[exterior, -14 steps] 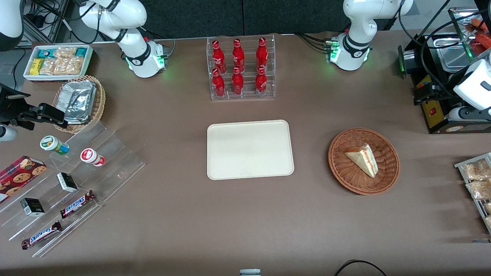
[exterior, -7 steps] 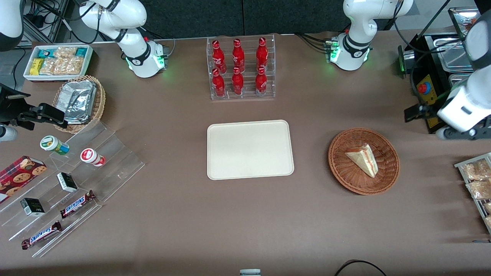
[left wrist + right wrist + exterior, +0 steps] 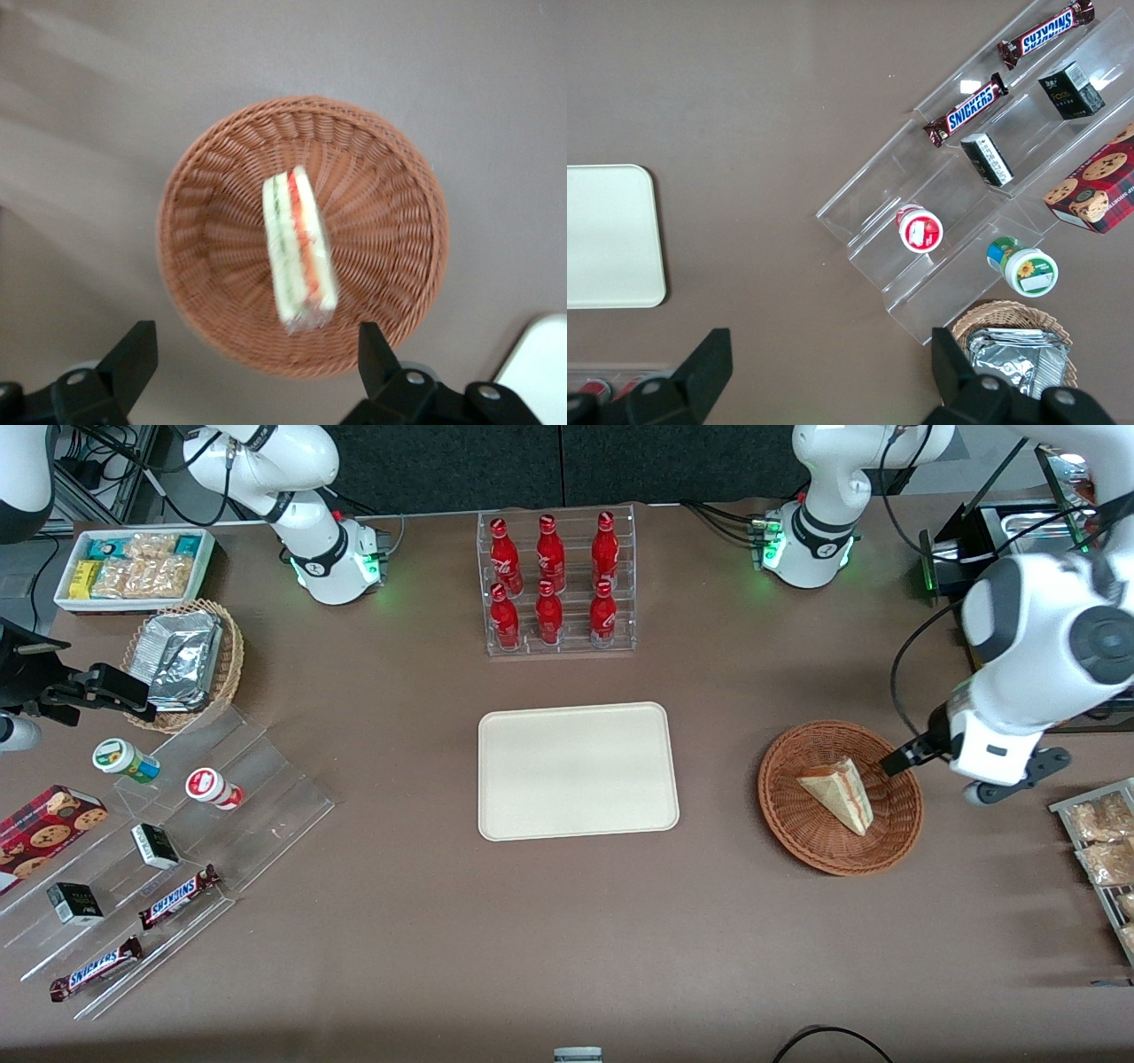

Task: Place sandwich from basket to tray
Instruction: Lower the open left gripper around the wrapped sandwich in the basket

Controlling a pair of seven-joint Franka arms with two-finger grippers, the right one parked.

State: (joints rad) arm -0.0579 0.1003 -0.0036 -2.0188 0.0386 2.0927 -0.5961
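The left arm's pincer [image 3: 248, 372] hangs released, its two fingers spread wide with nothing between them, above the round reddish-brown woven wicker basket [image 3: 390, 177]. The small triangular sandwich wedge of pale cream bread with orange-red and green filling [image 3: 299, 248] lies in the basket's bowl below the pincer, its layered edge facing up and its length running roughly across the line between the fingers. In the front view the pincer [image 3: 897, 760] sits over the basket's rim [image 3: 797, 841], just beside the sandwich [image 3: 837, 793], not yet centred on it.

Several things could go wrong from here. A descent from this offset could bring a finger down onto the wicker wall and not the bread, tipping or dragging the light basket across the brown worktop [image 3: 567, 939]. The wedge looks soft and seems to be wrapped in clear film; squeezing it on the tapered end could let it slide out, while clamping hard could squash the layers. The flat cream-white rectangular tray [image 3: 576, 771] lies well apart from the pincer, toward the parked arm's end, so a weak grip risks a drop during the carry.
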